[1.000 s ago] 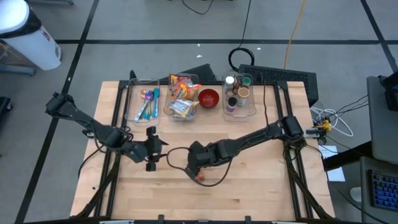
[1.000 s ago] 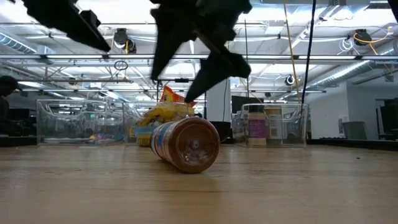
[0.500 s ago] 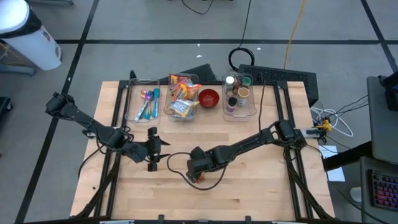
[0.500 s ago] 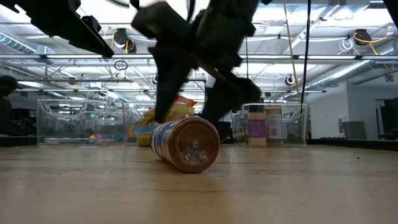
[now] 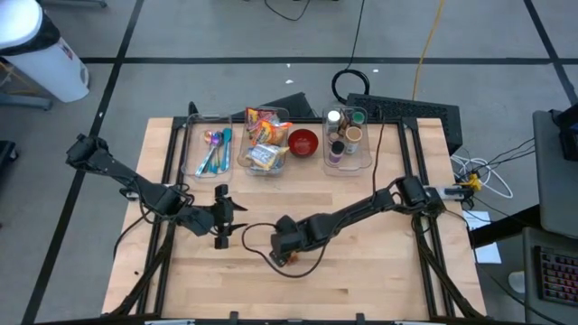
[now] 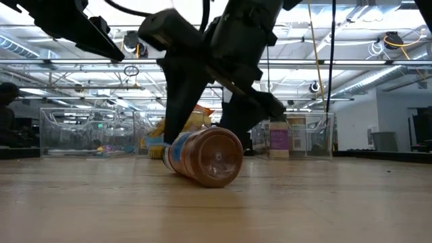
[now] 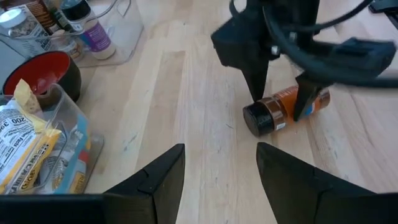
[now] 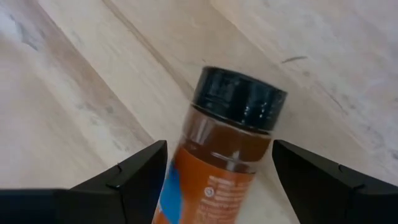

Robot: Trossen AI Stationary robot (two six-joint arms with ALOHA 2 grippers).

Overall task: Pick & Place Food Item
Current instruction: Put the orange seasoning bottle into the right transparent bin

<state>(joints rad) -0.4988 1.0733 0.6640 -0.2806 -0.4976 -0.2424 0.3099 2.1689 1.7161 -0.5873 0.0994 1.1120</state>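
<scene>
Right wrist view: right pincer (image 8: 214,180) spread wide, straddling the spice jar (image 8: 227,149) lying on the surface (image 8: 348,56); left pincer (image 7: 217,180) released nearby.

My right dark two-finger claw (image 5: 285,255) is low over the worktop, fingers spread apart and pointing down, my arm stretched in from the right. My left dark claw (image 5: 219,225) hangs just beside it, fingers parted too.
</scene>
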